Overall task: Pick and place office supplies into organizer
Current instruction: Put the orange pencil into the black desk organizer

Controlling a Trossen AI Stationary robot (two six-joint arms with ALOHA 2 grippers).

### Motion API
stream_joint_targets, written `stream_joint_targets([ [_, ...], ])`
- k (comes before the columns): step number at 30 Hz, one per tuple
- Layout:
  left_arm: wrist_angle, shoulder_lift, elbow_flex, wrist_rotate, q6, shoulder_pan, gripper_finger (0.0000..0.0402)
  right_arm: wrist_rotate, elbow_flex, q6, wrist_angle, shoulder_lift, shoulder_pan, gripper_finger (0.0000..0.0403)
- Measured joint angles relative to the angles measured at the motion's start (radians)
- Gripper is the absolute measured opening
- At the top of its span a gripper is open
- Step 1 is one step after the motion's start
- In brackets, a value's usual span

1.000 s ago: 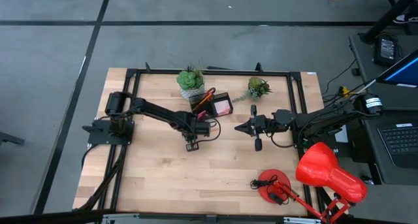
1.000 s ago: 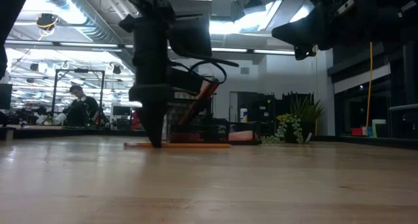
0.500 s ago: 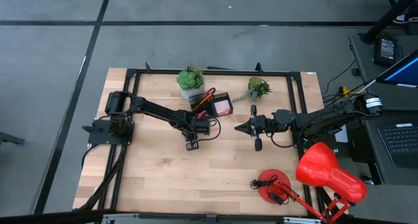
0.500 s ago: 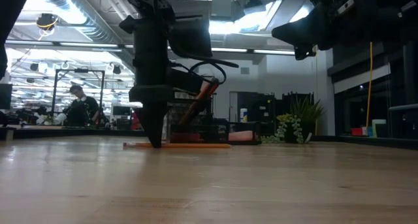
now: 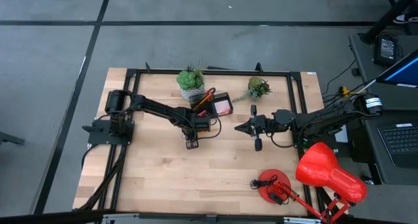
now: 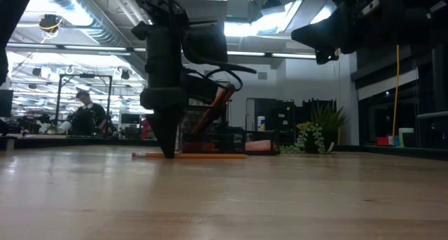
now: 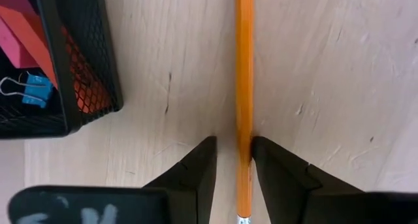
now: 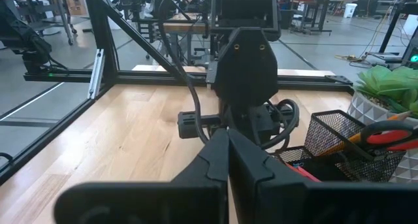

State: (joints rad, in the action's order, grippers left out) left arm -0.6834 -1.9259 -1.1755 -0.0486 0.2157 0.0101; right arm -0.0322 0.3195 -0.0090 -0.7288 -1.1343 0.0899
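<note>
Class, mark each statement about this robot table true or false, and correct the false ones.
1. An orange pencil lies flat on the table. True.
2. The left gripper's fingers are clamped shut with the pencil outside them. False: they stand apart, with the pencil between them.
3. The right gripper is shut and holds nothing. True.
4. The organizer sits beside the red lamp. False: it sits at the far edge, between two plants.
</note>
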Motion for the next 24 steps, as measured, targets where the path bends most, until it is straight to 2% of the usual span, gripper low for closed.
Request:
stream_joint_targets([
  [9,-0.011,-0.005,-0.042,0.003,-0.067,-0.008,0.0104,0.000,0.000,-0.003,0.000,0.000,0.000,0.0007],
  [15,0.065,-0.008,-0.058,0.059,-0.081,0.000,0.0105,0.000,0.000,-0.003,0.001,0.000,0.000,0.0007],
  [24,0.063,-0.008,-0.058,0.048,-0.073,0.024,0.0114,0.000,0.000,-0.002,0.003,0.000,0.000,0.0007],
])
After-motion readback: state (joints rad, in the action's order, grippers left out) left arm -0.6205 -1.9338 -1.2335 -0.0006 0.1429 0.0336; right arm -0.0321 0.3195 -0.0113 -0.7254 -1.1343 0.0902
